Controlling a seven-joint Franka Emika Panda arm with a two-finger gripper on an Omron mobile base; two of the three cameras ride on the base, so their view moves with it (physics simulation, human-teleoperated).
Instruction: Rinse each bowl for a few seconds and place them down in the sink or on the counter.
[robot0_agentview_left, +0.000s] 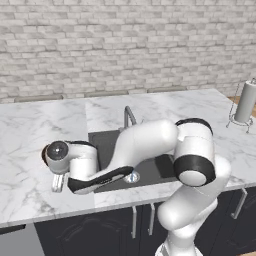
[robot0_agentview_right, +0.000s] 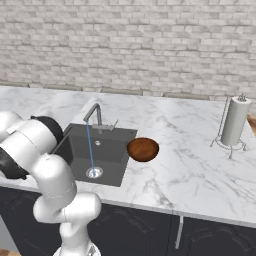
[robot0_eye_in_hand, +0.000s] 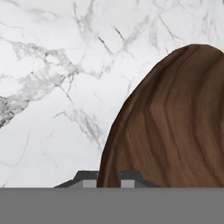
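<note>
The hand (robot0_eye_in_hand: 109, 180) pinches a bowl's (robot0_eye_in_hand: 175, 127) rim (open counter (robot0_eye_in_hand: 52, 87) left of the sink (robot0_agentview_left: 107, 142)).

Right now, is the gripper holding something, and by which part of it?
Yes. The gripper is shut on the rim of a dark brown wooden bowl, one finger on each side of the edge, over the marble counter left of the sink.

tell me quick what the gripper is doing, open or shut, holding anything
gripper: shut on the rim of a wooden bowl, over the counter left of the sink.
</note>
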